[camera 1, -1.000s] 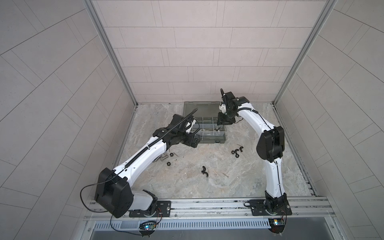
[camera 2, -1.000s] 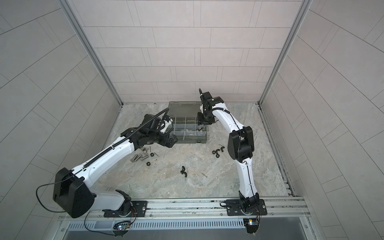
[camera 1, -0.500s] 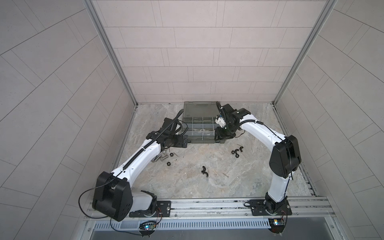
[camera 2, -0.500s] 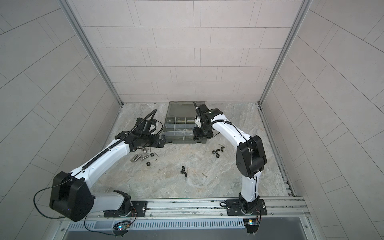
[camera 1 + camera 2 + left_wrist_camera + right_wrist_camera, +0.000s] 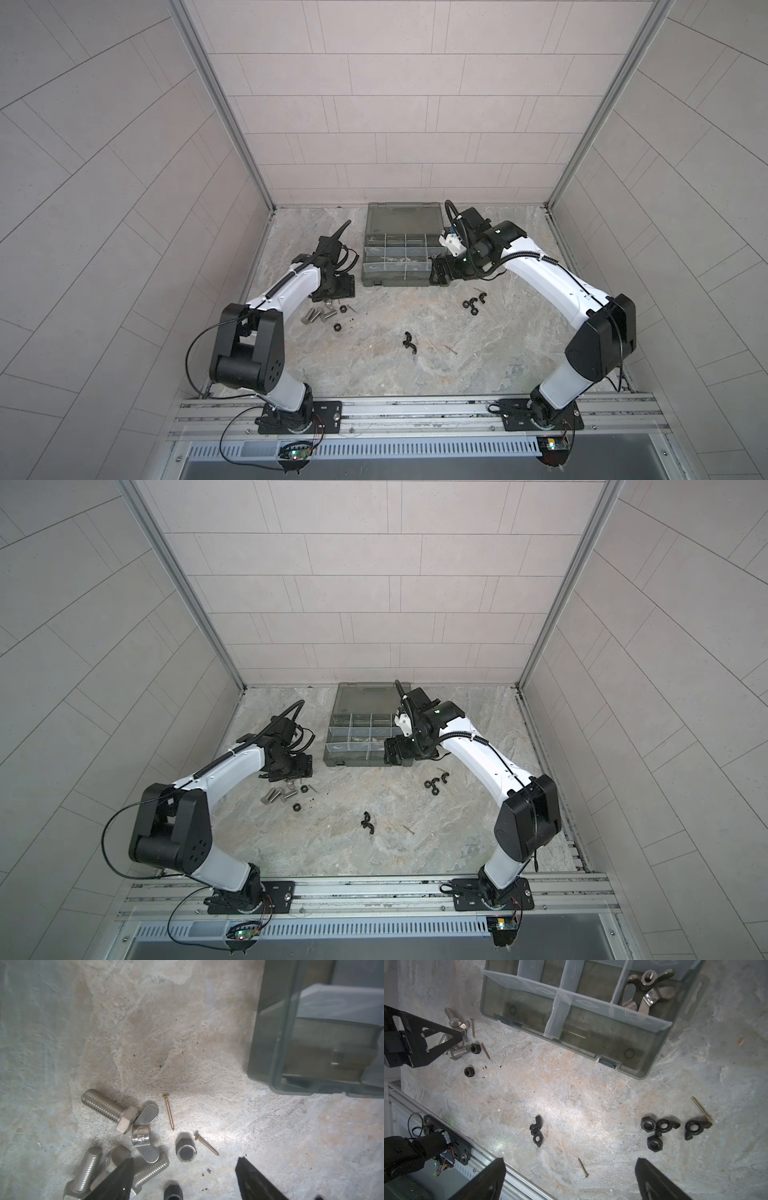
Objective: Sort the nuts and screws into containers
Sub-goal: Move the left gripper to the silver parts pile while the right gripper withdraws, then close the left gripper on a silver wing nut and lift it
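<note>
A: The left gripper [image 5: 185, 1164] has drawn back from the left edge of the translucent grey-green plastic organizer case [image 5: 633, 1064] to the heap of loose hardware [image 5: 324, 313]. The right gripper [image 5: 569, 1160] has come down from above the case to its near right corner.

B: Is either holding anything?

A: No. Both have their jaws spread apart with nothing between them.

B: What lies under the left one?

A: Stubby silver hex-head bolts [image 5: 108, 1109] lie piled together, with a silver wing nut [image 5: 143, 1132] leaning on one bolt's head. A small black hex nut [image 5: 185, 1150] sits apart from the pile. Two thin brass-coloured screws [image 5: 169, 1111] lie flat on the stone tabletop [image 5: 145, 1022]. One finger overlaps the bolts, but I cannot tell whether it touches them.

B: Which piece first?

A: I judge the black hex nut, since it sits about midway between the fingers. One screw's head lies just beside it, so a sloppy close could drag both. Centre over the nut, descend straight, close on opposite flats, then lift above the case wall before crossing.

B: Where should it go?

A: With the nuts and away from the screws. Silver wing nuts [image 5: 648, 991] already lie in a compartment at one end of the case. The right gripper has black nuts [image 5: 654, 1128] near it on the table, handy for its own pick.
</note>
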Robot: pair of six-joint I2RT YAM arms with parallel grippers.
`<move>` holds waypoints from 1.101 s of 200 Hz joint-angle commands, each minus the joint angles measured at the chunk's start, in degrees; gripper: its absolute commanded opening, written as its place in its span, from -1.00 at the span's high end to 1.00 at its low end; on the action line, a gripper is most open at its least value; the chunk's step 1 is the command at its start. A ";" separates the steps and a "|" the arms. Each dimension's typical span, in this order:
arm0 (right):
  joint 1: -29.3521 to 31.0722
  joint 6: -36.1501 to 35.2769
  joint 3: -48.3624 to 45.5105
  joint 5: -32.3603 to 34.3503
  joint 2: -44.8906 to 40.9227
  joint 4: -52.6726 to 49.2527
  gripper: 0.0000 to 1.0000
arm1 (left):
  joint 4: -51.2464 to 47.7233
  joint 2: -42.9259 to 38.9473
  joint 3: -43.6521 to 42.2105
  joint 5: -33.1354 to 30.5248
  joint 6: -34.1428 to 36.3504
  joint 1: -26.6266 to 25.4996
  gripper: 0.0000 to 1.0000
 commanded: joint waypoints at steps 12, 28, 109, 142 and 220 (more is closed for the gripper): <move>0.31 -1.09 -1.34 1.60 -3.69 -2.11 -0.99 | -1.60 0.17 0.30 -4.93 0.08 0.45 -0.59; 0.27 -1.28 -1.87 1.54 -4.30 -2.13 -0.99 | -0.88 0.11 -0.92 -4.88 -0.12 0.79 -0.55; -0.02 -2.85 -1.98 3.01 -5.45 -3.45 -0.99 | 1.10 2.76 -3.44 -5.19 -1.46 2.42 -0.24; 0.00 -3.14 -1.89 2.95 -5.99 -3.46 -0.99 | 1.37 3.32 -3.73 -5.19 -1.68 3.35 -0.23; -0.10 -3.14 -1.43 0.20 -7.04 -2.82 -0.99 | 1.85 6.13 -2.64 -4.02 -1.56 5.26 -0.11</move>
